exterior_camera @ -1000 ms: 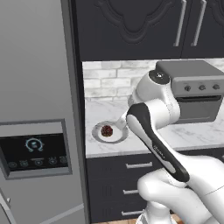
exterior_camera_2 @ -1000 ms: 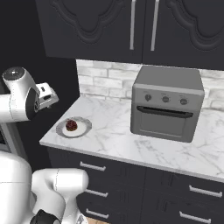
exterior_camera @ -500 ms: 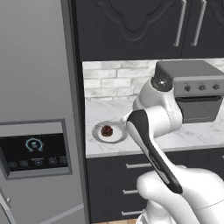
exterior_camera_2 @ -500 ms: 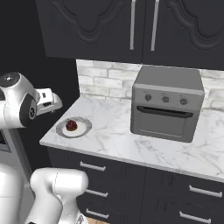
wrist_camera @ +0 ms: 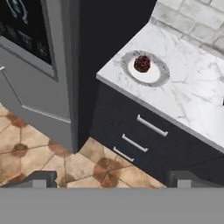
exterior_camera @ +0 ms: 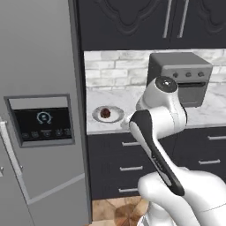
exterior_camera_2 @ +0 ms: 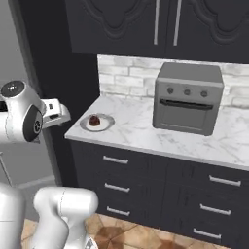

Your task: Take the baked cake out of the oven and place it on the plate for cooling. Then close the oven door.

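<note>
The grey oven (exterior_camera_2: 187,99) stands on the marble counter with its door (exterior_camera_2: 185,114) shut and the bar handle (exterior_camera_2: 187,103) across the top; it also shows at the right in the left base view (exterior_camera: 178,77). A small dark cake (exterior_camera_2: 94,119) sits on a round plate (exterior_camera_2: 103,123) near the counter's left end. In the hand view the cake (wrist_camera: 142,63) lies on the plate (wrist_camera: 153,77) far below and ahead. My gripper (wrist_camera: 109,180) is open and holds nothing, its fingertips (wrist_camera: 38,179) wide apart. The hand (exterior_camera_2: 56,113) hovers left of the counter's edge, apart from the plate.
A tall grey fridge (exterior_camera: 39,114) with a dark display panel stands left of the counter. Dark drawers (exterior_camera_2: 160,185) with bar handles run under the counter (exterior_camera_2: 141,131), dark cabinets above. Tiled floor (wrist_camera: 39,153) lies below the hand.
The whole scene has shifted and shrunk in both base views, so the base has backed away. The arm has barely moved; the base has taken the hand back, off the counter.
</note>
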Robot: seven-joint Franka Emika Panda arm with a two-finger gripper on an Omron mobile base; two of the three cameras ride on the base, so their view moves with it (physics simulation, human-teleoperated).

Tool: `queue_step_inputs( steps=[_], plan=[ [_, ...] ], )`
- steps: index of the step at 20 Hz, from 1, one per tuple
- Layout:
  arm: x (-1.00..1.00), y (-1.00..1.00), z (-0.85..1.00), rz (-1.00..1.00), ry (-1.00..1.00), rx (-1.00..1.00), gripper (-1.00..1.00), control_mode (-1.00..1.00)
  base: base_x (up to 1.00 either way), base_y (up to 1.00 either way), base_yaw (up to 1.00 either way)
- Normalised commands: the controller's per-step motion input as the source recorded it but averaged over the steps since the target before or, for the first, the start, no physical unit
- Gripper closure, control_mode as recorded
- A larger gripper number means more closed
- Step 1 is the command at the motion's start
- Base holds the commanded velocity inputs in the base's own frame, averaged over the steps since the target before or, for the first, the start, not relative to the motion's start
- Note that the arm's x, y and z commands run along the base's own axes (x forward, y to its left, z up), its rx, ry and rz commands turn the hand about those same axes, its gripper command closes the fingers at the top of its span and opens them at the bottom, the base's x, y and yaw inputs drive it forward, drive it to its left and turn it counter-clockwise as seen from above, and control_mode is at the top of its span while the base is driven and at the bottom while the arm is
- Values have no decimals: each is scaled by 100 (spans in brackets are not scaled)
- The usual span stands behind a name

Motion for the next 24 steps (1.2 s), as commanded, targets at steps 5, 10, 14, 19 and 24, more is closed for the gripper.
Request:
queue_step_inputs(
  steps=[5,10,14,19,24],
  plan=[
    [0,0,0,0,0,0,-100,100,-81,32,68],
    [0,0,0,0,0,0,-100,100,-17,41,87],
    [0,0,0,0,0,0,-100,100,6,40,73],
    [0,0,0,0,0,0,-100,100,74,34,39],
    [0,0,0,0,0,0,-100,100,100,35,7]
  ],
)
